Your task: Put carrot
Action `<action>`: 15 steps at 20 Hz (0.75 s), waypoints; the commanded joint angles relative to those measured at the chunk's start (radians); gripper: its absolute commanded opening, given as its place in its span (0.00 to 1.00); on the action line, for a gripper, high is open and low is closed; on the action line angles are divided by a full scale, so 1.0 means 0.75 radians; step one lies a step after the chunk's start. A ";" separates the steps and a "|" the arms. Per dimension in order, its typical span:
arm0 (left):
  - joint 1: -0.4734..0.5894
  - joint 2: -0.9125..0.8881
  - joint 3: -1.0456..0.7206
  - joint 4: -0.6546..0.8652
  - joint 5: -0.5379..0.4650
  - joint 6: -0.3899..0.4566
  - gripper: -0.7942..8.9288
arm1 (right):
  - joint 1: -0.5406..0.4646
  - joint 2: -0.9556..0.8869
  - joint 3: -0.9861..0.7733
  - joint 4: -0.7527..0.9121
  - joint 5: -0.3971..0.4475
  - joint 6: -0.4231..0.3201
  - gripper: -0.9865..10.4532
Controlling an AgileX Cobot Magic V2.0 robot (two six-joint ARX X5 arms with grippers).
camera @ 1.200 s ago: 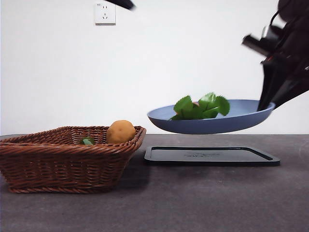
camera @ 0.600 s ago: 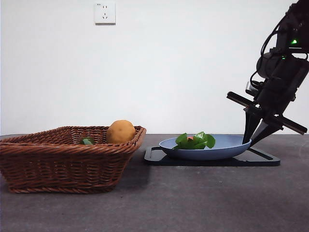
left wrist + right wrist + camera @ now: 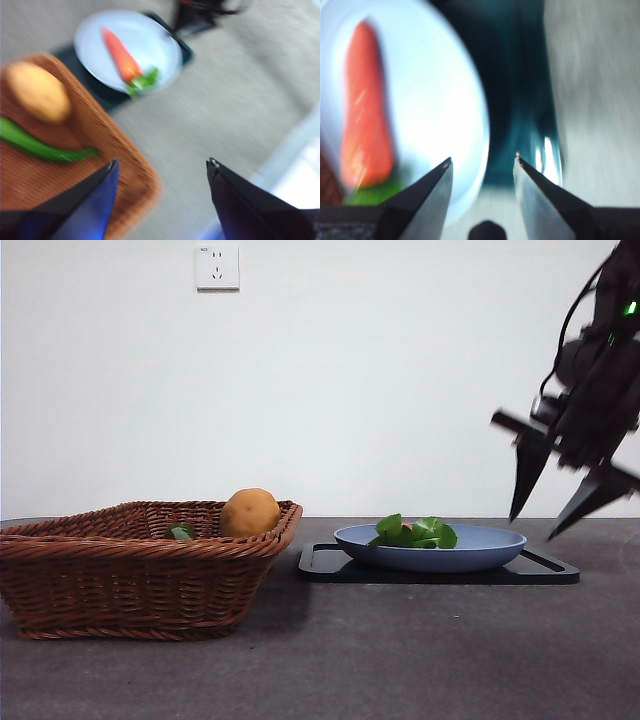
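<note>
The orange carrot with green leaves (image 3: 416,532) is lying in the blue round plate (image 3: 480,552); the right gripper (image 3: 562,497) is hovering wide-jawed at its 3 o'clock, the left gripper (image 3: 161,172) gaping too.

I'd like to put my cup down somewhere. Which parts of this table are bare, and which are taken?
Bare: the dark table in front of the basket and tray. Crowded: the basket holds a potato-like lump and a green pod; the plate with the carrot fills most of the tray, and the right gripper hangs open above its far end.
</note>
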 commanded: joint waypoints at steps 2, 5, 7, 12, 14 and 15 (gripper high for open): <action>-0.003 0.053 0.016 0.048 -0.197 0.181 0.23 | 0.007 -0.126 0.032 -0.261 -0.005 -0.185 0.19; 0.038 0.101 0.016 0.080 -0.298 0.367 0.09 | 0.071 -0.299 0.031 -0.447 0.004 -0.332 0.09; 0.109 0.117 0.016 0.071 -0.306 0.409 0.09 | 0.133 -0.436 0.018 -0.469 0.046 -0.343 0.09; 0.440 0.100 -0.069 0.066 -0.190 0.407 0.09 | 0.355 -0.846 -0.174 -0.272 0.480 -0.243 0.09; 0.573 0.057 -0.178 0.135 -0.042 0.394 0.09 | 0.438 -1.025 -0.331 -0.099 0.627 -0.195 0.09; 0.628 0.023 -0.254 0.193 0.040 0.365 0.09 | 0.478 -1.127 -0.439 0.021 0.684 -0.176 0.09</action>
